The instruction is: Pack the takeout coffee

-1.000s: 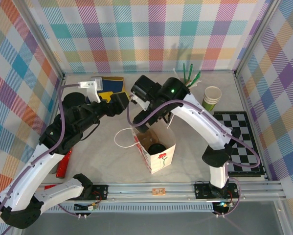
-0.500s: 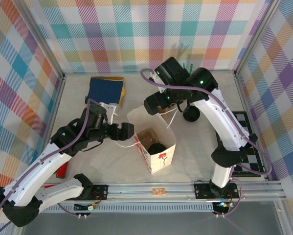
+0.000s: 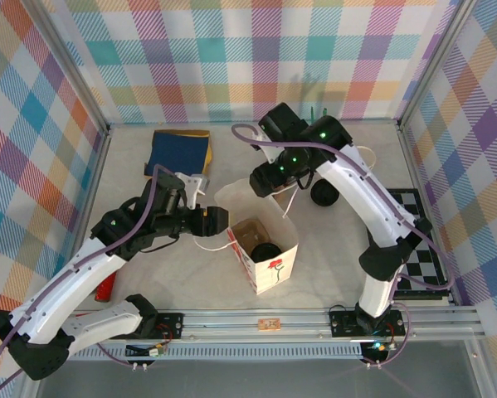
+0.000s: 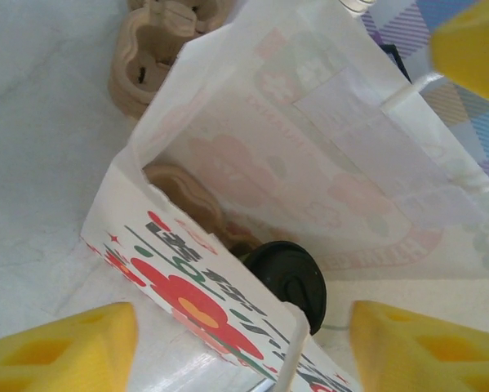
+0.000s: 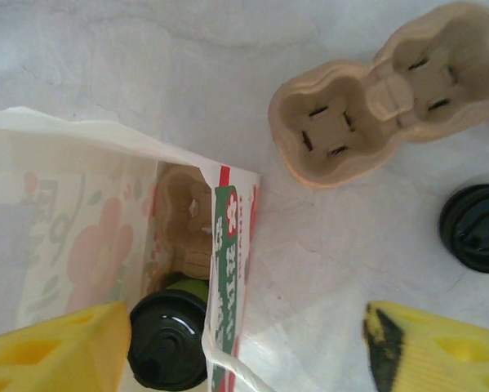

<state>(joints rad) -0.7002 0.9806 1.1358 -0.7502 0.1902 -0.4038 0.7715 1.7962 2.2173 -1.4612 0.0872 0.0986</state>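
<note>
The takeout coffee (image 5: 169, 339), a green cup with a black lid (image 4: 289, 278), stands inside the white flowered paper bag (image 3: 273, 265) beside a brown cup carrier (image 5: 183, 220). From above, its lid (image 3: 266, 250) shows through the bag's mouth. My left gripper (image 3: 219, 220) is at the bag's left side, open. The bag's printed wall and white cord handle (image 4: 289, 351) lie between its yellow fingers (image 4: 56, 347). My right gripper (image 3: 269, 184) hovers open over the bag's far corner, its fingers (image 5: 56, 347) straddling the bag's edge (image 5: 228, 269).
A second cardboard carrier (image 5: 375, 90) lies on the table behind the bag, with another black lid (image 3: 324, 193) to its right. A blue and yellow cloth (image 3: 180, 149) is at the back left, a checkerboard (image 3: 426, 249) at the right and a red object (image 3: 105, 286) near the left arm.
My left gripper came forward from the back to the bag's left handle. The right gripper pulled back and right over the bag's far side. Both jaws have narrowed a little.
</note>
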